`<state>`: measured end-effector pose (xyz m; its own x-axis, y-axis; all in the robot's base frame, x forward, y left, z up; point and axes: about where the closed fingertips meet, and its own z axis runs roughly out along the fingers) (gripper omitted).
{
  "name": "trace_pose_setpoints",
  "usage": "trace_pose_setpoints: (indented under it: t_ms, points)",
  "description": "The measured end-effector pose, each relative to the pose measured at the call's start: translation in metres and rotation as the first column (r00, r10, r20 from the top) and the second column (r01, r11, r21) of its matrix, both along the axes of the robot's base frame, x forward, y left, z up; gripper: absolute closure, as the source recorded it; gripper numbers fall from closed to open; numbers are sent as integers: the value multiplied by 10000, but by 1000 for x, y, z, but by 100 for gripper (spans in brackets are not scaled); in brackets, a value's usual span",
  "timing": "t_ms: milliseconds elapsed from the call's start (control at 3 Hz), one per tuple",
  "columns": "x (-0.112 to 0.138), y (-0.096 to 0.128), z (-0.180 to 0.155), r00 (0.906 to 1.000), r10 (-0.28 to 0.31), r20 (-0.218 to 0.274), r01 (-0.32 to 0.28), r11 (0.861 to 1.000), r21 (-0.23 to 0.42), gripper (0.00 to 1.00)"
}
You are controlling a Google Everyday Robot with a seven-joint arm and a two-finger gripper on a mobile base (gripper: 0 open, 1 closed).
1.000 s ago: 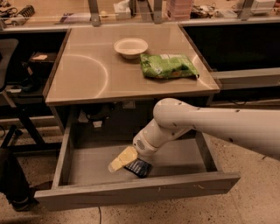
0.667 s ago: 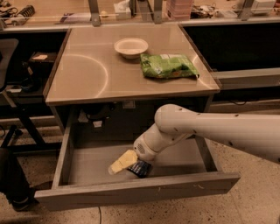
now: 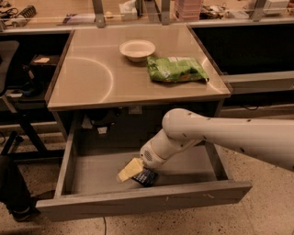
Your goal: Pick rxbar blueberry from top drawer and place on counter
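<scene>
The top drawer [image 3: 138, 200] is pulled open below the counter [image 3: 92, 78]. The rxbar blueberry [image 3: 146, 177], a small dark navy bar, lies on the drawer floor near the front middle. My white arm reaches down from the right into the drawer. My gripper [image 3: 138, 173] sits right at the bar, its pale yellow tip just to the bar's left. The arm's end hides part of the bar.
On the counter stand a white bowl [image 3: 137, 49] at the back and a green chip bag [image 3: 177, 69] at the right. A cluttered shelf with metal posts [image 3: 98, 11] runs behind. Dark chair parts [image 3: 14, 188] stand at the left.
Almost nothing: my arm has settled slightly lower over the drawer, and the gripper stays at the dark bar in the same spot.
</scene>
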<state>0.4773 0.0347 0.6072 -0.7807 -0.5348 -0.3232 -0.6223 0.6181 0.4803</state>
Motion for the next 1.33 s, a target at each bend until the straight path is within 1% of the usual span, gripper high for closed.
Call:
trace_pose_setpoints:
  t_ms: [333,667,1000,1333]
  points:
    - [0,0,0,10000,2,-1,-2,10000,0,0]
    - [0,0,0,10000,2,-2,-2,10000,4,0]
    - [8,-23,30,9999,-44,-148,54,9977,680,0]
    - [5,-19,26,9999,78,-106,-71,9982,603,0]
